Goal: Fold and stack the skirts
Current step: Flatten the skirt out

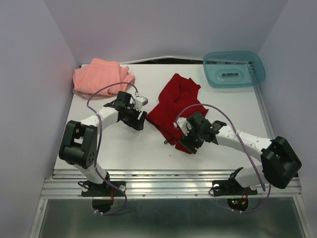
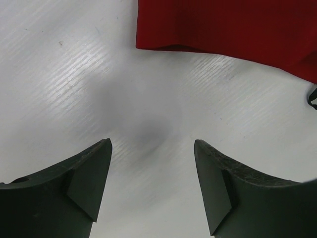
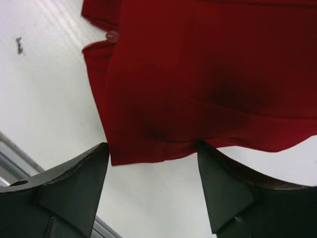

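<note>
The deep red skirt [image 1: 174,106] lies spread and rumpled in the middle of the white table. The salmon-pink skirt [image 1: 101,76] lies bunched at the far left corner. My left gripper [image 1: 140,119] is open and empty, low over bare table just left of the red skirt; the skirt's edge [image 2: 228,27] shows ahead of its jaws. My right gripper [image 1: 190,142] is open at the red skirt's near hem [image 3: 198,99], with the hem edge just between the fingertips, nothing held.
A translucent teal plastic tray [image 1: 234,69] stands at the far right corner. Walls enclose the table on the left, back and right. A metal rail [image 1: 168,181] runs along the near edge.
</note>
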`<action>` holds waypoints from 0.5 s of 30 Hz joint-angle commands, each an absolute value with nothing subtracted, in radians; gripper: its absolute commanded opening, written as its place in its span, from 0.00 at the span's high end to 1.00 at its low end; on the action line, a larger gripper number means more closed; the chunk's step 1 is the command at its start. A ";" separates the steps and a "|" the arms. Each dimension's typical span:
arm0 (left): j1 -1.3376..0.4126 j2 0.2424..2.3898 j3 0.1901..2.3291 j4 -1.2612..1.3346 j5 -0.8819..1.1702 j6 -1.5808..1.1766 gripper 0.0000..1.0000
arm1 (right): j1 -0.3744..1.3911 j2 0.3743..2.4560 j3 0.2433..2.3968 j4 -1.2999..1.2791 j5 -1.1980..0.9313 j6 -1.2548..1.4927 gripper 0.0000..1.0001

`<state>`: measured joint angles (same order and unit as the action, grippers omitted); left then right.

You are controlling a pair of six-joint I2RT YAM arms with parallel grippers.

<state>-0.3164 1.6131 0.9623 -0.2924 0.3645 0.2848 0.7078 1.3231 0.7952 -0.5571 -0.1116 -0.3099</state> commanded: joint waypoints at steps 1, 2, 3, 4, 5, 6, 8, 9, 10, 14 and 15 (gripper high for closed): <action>-0.316 1.601 0.974 -0.243 0.425 0.264 0.21 | 0.719 1.387 0.822 -0.420 -0.025 -0.261 0.33; -0.316 1.609 0.973 -0.209 0.439 0.264 0.21 | 0.719 1.413 0.847 -0.417 0.021 -0.256 0.49; -0.316 1.618 0.974 -0.192 0.439 0.262 0.21 | 0.719 1.413 0.859 -0.417 0.021 -0.252 0.56; -0.316 1.644 0.980 -0.155 0.439 0.249 0.22 | 0.706 1.437 0.870 -0.414 0.075 -0.249 0.63; -0.314 1.658 0.986 -0.140 0.436 0.241 0.22 | 0.706 1.443 0.894 -0.414 0.084 -0.232 0.80; -0.314 1.673 0.992 -0.127 0.437 0.233 0.22 | 0.690 1.447 0.905 -0.416 0.093 -0.229 0.85; -0.314 1.719 1.017 -0.107 0.472 0.210 0.23 | 0.671 1.451 0.926 -0.423 0.106 -0.219 0.96; -0.316 1.735 1.026 -0.101 0.491 0.204 0.24 | 0.661 1.454 0.948 -0.425 0.110 -0.215 0.99; -0.316 1.747 1.038 -0.097 0.494 0.195 0.24 | 0.647 1.454 0.960 -0.426 0.110 -0.210 0.99; -0.316 1.795 1.055 -0.057 0.473 0.169 0.25 | 0.577 1.442 1.032 -0.446 0.077 -0.180 0.99; -0.314 1.798 1.057 -0.049 0.468 0.155 0.26 | 0.565 1.430 1.055 -0.446 0.058 -0.172 0.99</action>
<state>-0.3164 1.7817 1.0321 -0.0856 0.4603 0.2016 0.6102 1.4620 0.9592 -0.4870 0.0612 -0.2119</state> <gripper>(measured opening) 0.746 0.100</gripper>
